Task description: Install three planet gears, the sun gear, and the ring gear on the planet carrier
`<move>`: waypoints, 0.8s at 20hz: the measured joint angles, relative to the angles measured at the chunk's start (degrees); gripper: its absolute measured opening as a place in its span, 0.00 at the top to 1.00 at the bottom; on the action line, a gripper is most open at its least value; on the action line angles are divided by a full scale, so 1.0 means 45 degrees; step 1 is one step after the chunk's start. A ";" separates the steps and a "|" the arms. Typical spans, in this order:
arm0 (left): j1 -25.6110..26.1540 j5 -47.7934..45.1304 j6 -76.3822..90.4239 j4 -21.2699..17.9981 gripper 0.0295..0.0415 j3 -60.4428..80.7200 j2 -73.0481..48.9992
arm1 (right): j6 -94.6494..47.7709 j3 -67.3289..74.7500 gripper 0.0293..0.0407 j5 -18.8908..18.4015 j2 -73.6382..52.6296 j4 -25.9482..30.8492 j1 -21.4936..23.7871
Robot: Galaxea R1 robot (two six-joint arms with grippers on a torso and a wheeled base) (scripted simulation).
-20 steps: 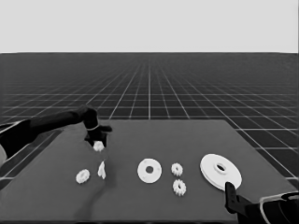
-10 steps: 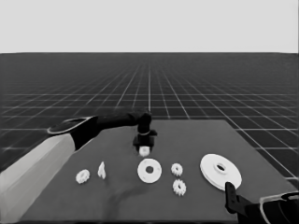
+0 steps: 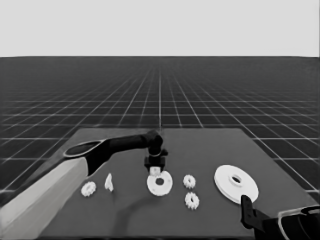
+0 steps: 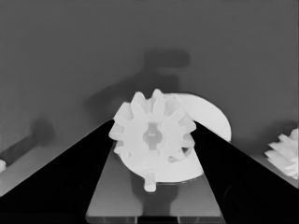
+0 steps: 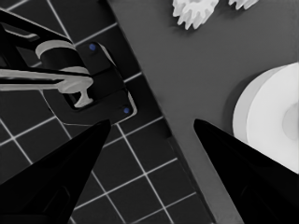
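My left gripper hangs just over the far rim of the smaller round part, shut on a small toothed gear. In the left wrist view that gear sits upright between the two fingers, with the smaller round part behind it. Three more gears lie on the table: one at the left and two right of the smaller round part. The larger round part lies at the right. My right gripper waits open at the lower right corner.
A thin white piece stands between the left gear and the smaller round part. The right wrist view shows the larger round part, two gears, the table's edge and dark machinery over the floor grid.
The left arm has carried the gear from the table's left end to the middle and lowered it toward the smaller round part. The right arm has stayed still.
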 joint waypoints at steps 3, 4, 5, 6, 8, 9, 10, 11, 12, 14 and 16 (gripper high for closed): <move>0.0019 -0.0014 0.0012 0.0017 0.59 -0.0025 0.0007 | 0.0000 0.0000 0.19 0.0000 0.0000 0.0000 0.0000; 0.0020 -0.0016 0.0013 0.0018 0.36 -0.0027 0.0008 | 0.0000 0.0000 0.19 0.0000 0.0000 0.0000 0.0000; 0.0021 -0.0017 0.0013 0.0019 0.29 -0.0028 0.0009 | 0.0000 0.0000 0.19 0.0000 0.0000 0.0000 0.0000; 0.0021 -0.0018 0.0013 0.0020 0.26 -0.0029 0.0009 | 0.0000 0.0000 0.19 0.0000 0.0000 0.0000 0.0000; 0.0022 -0.0019 0.0013 0.0020 0.26 -0.0030 0.0009 | 0.0000 0.0000 0.19 0.0000 0.0000 0.0000 0.0000; 0.0022 -0.0019 0.0013 0.0020 0.25 -0.0030 0.0009 | 0.0000 0.0000 0.19 0.0000 0.0000 0.0000 0.0000; 0.0022 -0.0019 0.0013 0.0020 0.25 -0.0030 0.0009 | 0.0000 0.0000 0.19 0.0000 0.0000 0.0000 0.0000; 0.0022 -0.0019 0.0013 0.0021 0.25 -0.0031 0.0009 | 0.0000 0.0000 0.19 0.0000 0.0000 0.0000 0.0000; 0.0022 -0.0019 0.0013 0.0021 0.25 -0.0031 0.0009 | 0.0000 0.0000 0.19 0.0000 0.0000 0.0000 0.0000; -0.1123 0.0657 -0.0674 -0.0955 0.25 0.1223 -0.0411 | 0.0000 0.0000 0.19 0.0000 0.0000 0.0000 0.0000; -0.1590 0.0826 -0.0798 -0.1358 0.25 0.1441 -0.0471 | 0.0000 0.0000 0.19 0.0000 0.0000 0.0000 0.0000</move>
